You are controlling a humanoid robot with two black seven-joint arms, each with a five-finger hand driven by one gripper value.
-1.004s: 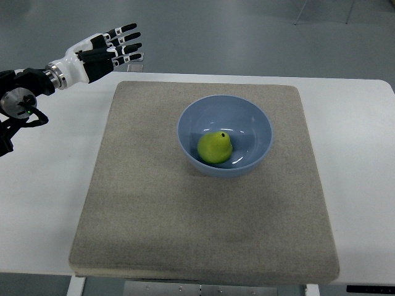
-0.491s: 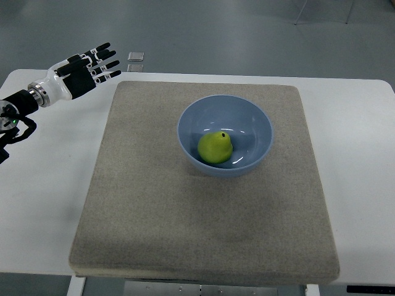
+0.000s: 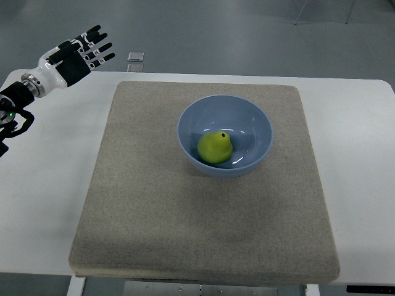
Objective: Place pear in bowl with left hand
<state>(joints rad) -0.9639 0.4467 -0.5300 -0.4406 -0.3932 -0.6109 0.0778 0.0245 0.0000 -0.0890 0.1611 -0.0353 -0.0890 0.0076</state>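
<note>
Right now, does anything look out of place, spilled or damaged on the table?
Nothing stands out. The pear sits inside the blue bowl on the mat, and the left hand hovers open at the far left.

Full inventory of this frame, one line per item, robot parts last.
green pear: 1, yellow-green, lying inside the bowl, stem end up
round blue bowl: 1, light blue, on the mat, right of its centre
beige fabric mat: 1, tan, covering most of the table
white table: 1, white, under the mat
small clear square objects: 2, pale, on the floor beyond the table's far edge
left robot hand: 1, black and white, fingers spread, empty, over the table's far left corner
</note>
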